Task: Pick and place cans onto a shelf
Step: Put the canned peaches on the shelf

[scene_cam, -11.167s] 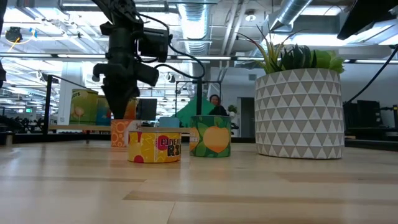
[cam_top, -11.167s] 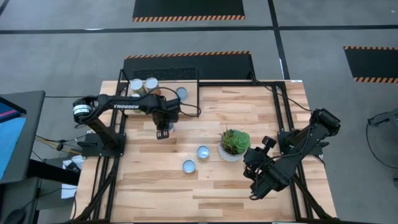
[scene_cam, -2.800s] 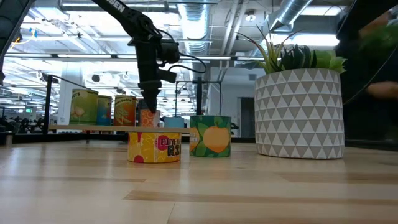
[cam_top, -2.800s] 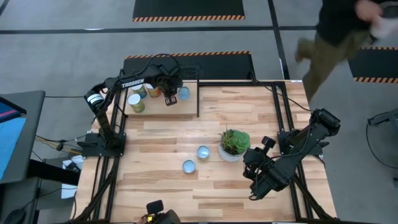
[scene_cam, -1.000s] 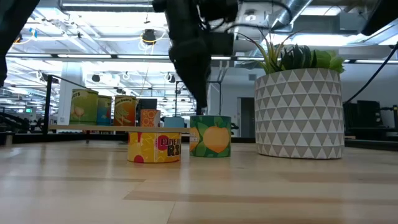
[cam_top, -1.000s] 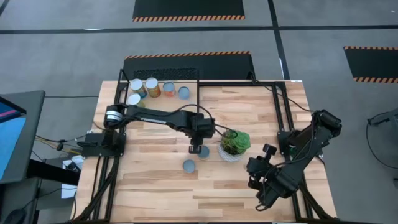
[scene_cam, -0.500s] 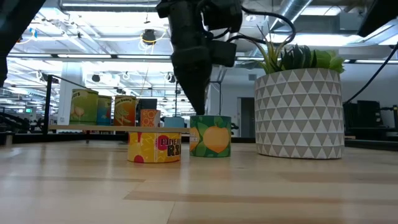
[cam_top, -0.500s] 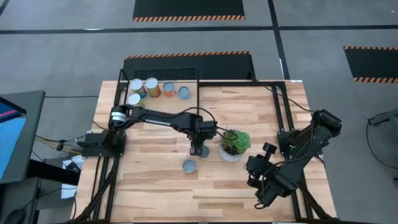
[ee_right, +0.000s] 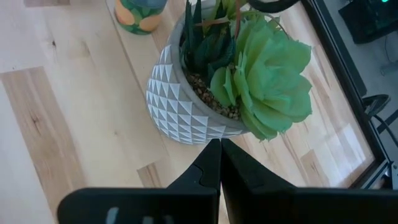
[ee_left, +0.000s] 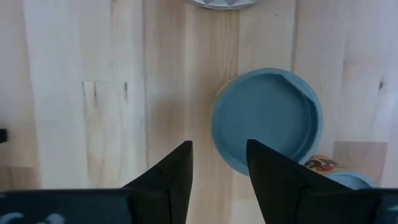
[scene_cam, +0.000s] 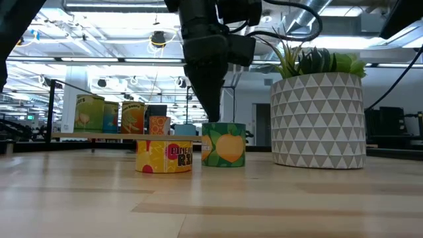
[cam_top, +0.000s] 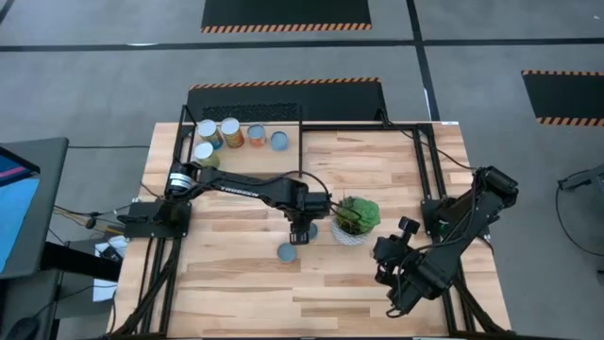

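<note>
**Left claw over the green can, offset to one side**

Risk: the left claw [ee_left: 217,165] is not centred on the green can [ee_left: 267,118]. In the left wrist view the can's blue top lies off to one side of the finger gap, with one finger [ee_left: 273,174] overlapping its rim. My judgement: a straight descent from here would land that finger on the lid, tipping the can or pushing it into the plant pot [cam_top: 351,231] just beyond it. The gap between the fingers also looks narrower than the can, so the fingers would need to spread first.

Claw state: fingers parted a little, nothing between them, touching nothing I can confirm. Low view shows the claw hanging directly above the can.

Just to the near side of the claw, the yellow can [scene_cam: 164,157] stands on the table [cam_top: 377,161].

Far from the claw, at the back left corner, five cans [cam_top: 229,128] already stand on the shelf [cam_top: 283,161].

Right claw [ee_right: 214,158]: pressed together, empty, waiting on the far side of the plant.
</note>
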{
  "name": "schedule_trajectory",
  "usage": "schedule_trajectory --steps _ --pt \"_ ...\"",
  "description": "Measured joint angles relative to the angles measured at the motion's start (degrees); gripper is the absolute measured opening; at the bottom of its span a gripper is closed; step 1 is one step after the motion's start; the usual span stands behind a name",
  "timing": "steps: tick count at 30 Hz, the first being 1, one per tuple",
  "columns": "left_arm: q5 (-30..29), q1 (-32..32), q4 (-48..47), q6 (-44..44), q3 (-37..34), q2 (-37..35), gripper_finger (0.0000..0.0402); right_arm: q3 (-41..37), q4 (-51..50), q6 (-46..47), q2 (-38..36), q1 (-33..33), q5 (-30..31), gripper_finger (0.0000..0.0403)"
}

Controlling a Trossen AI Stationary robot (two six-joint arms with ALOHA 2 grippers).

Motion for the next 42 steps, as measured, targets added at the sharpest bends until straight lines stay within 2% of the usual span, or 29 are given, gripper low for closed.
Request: schedule_trajectory --steps 8,18,21,27,36,39,42 --pt "-2.30 -0.43 0.00 -1.52 0.00 0.00 0.0139 0.00 0.36 0.00 0.00 0.00 -0.02 0.0028" --pt "-2.33 -0.43 2.25 -1.47 -0.92 -0.17 0.0139 0.02 -0.12 0.02 0.00 0.00 0.00 0.0028" --pt "-1.24 -0.43 4.15 -1.75 -3.25 -0.10 0.0139 0.02 -0.14 0.08 0.00 0.00 0.00 0.0028" --pt "-0.38 -0.37 4.07 -2.42 -3.37 -0.11 0.0139 0.04 -0.40 0.11 0.00 -0.09 0.17 0.0028" --pt "4.09 0.42 5.84 -5.38 -5.35 -0.28 0.0139 0.05 -0.42 0.09 0.00 -0.07 0.22 0.0028" --pt "4.92 0.76 6.10 -4.70 -5.42 -0.28 0.0126 0.06 -0.45 0.08 0.00 -0.07 0.24 0.0028" --pt "5.18 1.06 6.47 -3.57 -5.42 -0.28 0.0084 0.04 -0.47 0.07 0.00 -0.07 0.24 0.0028"
